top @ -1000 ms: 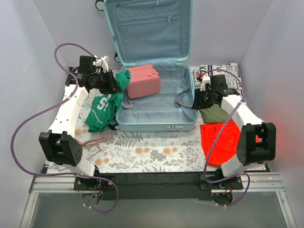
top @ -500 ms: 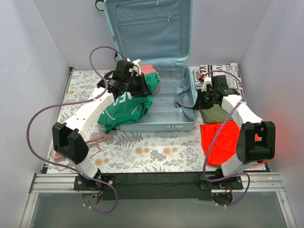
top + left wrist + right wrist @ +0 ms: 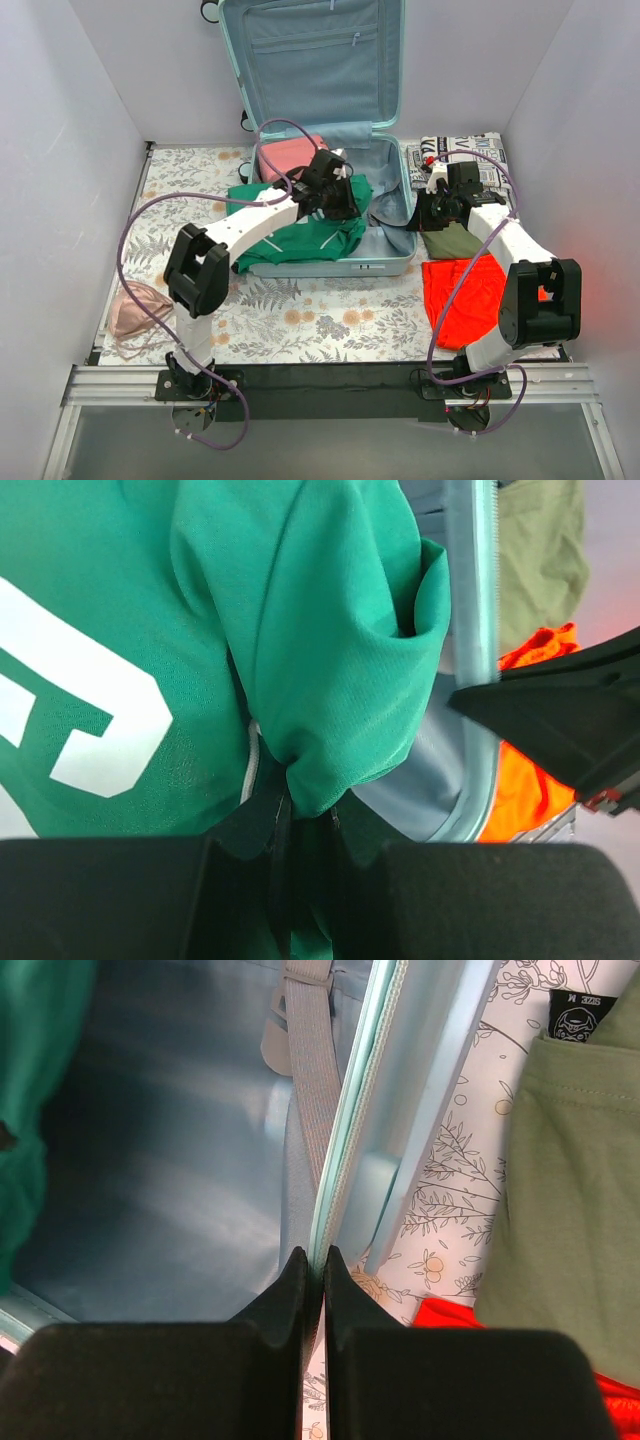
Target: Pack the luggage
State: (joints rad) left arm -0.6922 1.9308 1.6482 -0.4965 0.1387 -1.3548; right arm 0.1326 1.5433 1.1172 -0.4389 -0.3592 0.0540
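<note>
**Snag risk at rim**

Luggage (image 3: 385, 262) lay open at 12 o'clock. Left gripper (image 3: 300, 815) was clamped on green jersey (image 3: 300, 238), whose hem draped over the shell's 7 o'clock rim. Release there would likely leave cloth outside, fouling the lid. Right gripper (image 3: 313, 1260) was shut at the 3 o'clock rim; hold unclear.

You had left arm stretched far forward and rightward, left gripper (image 3: 345, 197) pinched on green jersey (image 3: 330, 630). Right arm bent, right gripper (image 3: 312, 1260) pointed left, fingers pressed together.
</note>
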